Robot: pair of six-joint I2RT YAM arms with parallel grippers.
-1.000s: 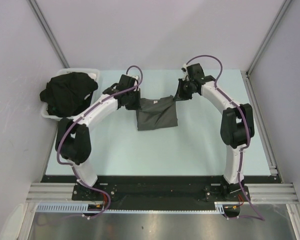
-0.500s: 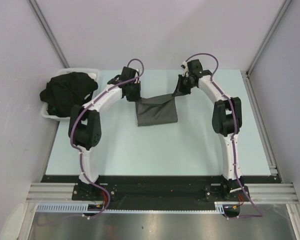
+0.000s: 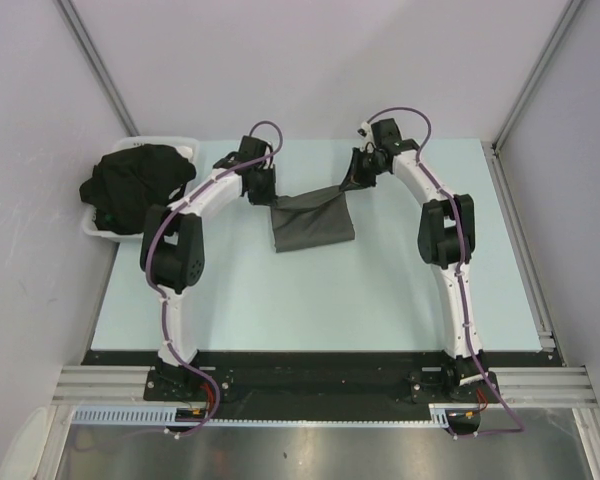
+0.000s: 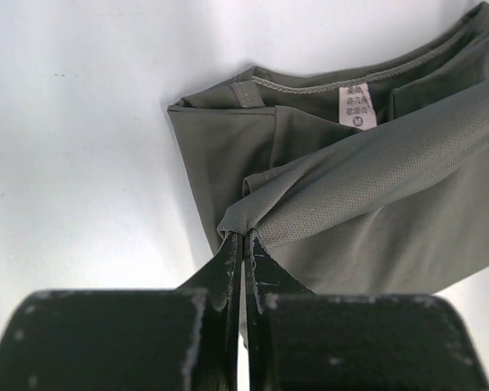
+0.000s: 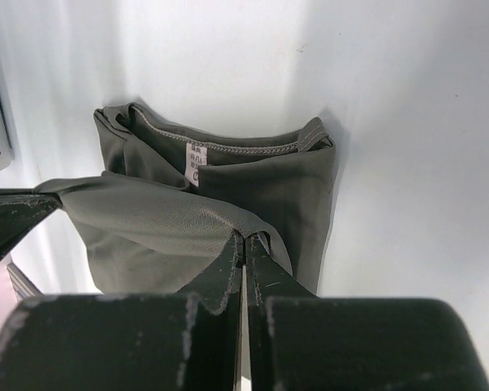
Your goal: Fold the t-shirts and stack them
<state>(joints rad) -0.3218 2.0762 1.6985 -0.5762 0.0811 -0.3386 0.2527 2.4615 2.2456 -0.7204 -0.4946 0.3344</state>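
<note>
While it lies mid-table, charcoal t-shirt [image 3: 313, 228]: far edge raised.
Left gripper [image 4: 243, 244]: jaws clamped on t-shirt.
Right gripper [image 5: 244, 243]: likewise clamped.

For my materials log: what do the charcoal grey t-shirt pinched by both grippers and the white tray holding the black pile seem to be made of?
Charcoal grey t-shirt: thin knit cloth, probably a synthetic sports mesh, matte with a slight sheen. Tiny pinholes show on the raised fold.
White tray: likely moulded plastic with a smooth finish, judging by its thin rounded rim, though it is too small to be sure.
</note>
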